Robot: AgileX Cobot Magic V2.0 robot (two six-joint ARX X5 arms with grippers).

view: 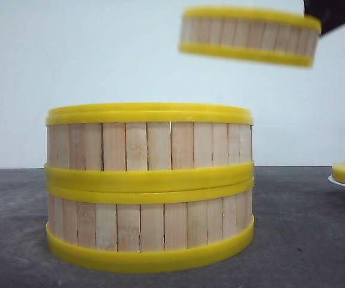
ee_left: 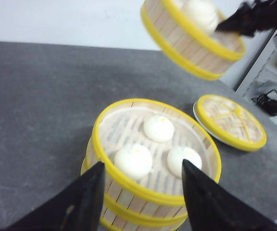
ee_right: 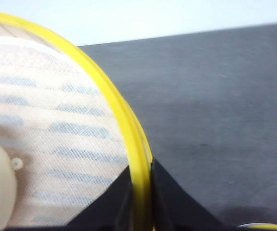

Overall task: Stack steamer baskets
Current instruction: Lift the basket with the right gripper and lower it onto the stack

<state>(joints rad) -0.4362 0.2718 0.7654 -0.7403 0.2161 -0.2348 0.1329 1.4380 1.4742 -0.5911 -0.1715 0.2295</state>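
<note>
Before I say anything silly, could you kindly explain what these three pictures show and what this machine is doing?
It is a robot with two arms, each ending in a gripper. One picture looks forward over the grey table; the other two come from small cameras on the wrists.

On the table stand two stacked baskets; the left wrist picture shows three white buns in the top one. Beside them, a flat lid lies on a white plate.

The right gripper has its jaws pinched on the rim of a third basket, holding it in the air above and to the right of the stack; it holds at least one bun too. The left gripper hovers open near the stack, holding nothing.
</note>
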